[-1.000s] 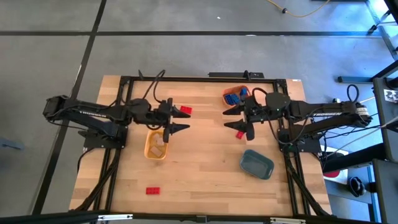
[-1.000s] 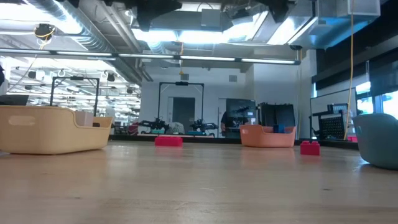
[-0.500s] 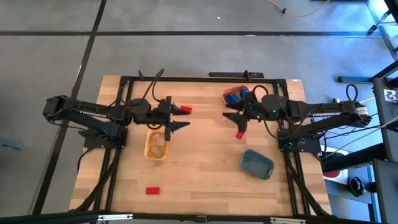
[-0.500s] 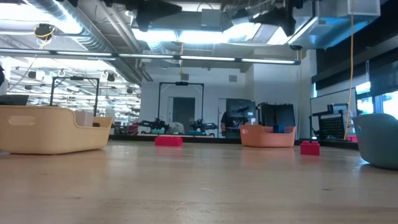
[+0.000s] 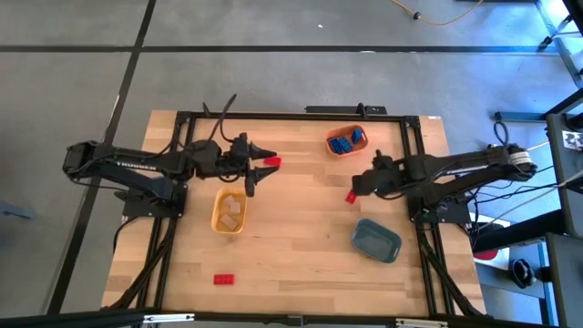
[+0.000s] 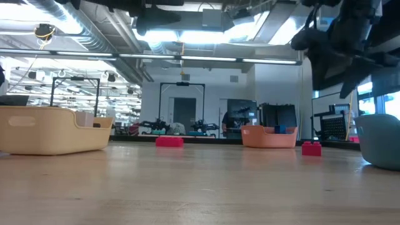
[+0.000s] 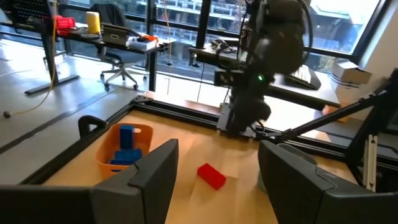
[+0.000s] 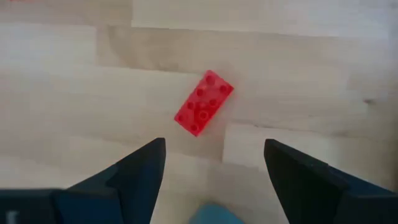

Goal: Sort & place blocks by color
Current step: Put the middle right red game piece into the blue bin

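Three red blocks [image 5: 351, 196] lie flat on the wood, well apart.

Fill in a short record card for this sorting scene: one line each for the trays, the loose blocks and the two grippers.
orange tray: holds blue blocks
yellow tray: holds beige blocks
slate-blue tray: no blocks visible inside
loose red blocks: three on the table
right gripper: open, above a red block
left gripper: open, near another red block
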{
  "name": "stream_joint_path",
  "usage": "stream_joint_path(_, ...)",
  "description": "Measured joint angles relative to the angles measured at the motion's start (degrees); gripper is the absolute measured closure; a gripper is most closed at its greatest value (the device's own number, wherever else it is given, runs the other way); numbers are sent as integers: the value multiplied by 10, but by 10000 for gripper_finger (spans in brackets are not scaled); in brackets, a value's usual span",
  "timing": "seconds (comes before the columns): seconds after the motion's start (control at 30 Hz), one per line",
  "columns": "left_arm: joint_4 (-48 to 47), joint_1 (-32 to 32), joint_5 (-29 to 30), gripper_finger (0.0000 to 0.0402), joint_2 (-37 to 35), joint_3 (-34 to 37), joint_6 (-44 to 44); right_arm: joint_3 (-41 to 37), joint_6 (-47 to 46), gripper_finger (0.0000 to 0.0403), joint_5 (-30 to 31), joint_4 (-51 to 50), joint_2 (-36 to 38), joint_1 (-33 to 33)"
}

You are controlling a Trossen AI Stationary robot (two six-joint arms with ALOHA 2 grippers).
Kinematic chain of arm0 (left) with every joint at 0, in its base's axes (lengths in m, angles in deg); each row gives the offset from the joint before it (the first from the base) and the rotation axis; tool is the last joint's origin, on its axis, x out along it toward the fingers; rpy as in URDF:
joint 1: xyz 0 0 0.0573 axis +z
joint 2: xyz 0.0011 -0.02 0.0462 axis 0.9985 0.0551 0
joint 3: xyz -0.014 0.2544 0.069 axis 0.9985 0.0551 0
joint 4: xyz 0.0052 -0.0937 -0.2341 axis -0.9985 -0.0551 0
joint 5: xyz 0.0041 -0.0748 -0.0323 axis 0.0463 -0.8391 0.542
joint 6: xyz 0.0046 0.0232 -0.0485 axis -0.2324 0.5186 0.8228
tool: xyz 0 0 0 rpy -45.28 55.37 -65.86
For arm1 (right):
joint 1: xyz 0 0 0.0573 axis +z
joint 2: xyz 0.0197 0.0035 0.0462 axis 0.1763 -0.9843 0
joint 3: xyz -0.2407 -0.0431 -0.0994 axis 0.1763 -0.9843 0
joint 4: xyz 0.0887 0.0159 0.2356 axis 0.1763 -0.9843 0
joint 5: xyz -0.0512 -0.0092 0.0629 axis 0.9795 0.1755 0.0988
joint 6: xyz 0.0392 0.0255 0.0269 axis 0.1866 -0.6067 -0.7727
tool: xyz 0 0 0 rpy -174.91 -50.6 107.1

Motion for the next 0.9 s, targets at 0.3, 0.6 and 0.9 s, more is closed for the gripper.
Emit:
stream_joint_path(0.3, 0, 30, -47, 188, 0, 0, -28, 0, -132, 128, 77, 37, -141, 6)
stream_joint_path(0.6, 0, 36, -96, 188, 0, 0, -28, 0, -185, 128, 70, 93, -245, -19)
stream_joint_path(0.9, 0, 36, -103, 188, 0, 1, -29, 0, -245, 128, 70, 110, -319, -18)
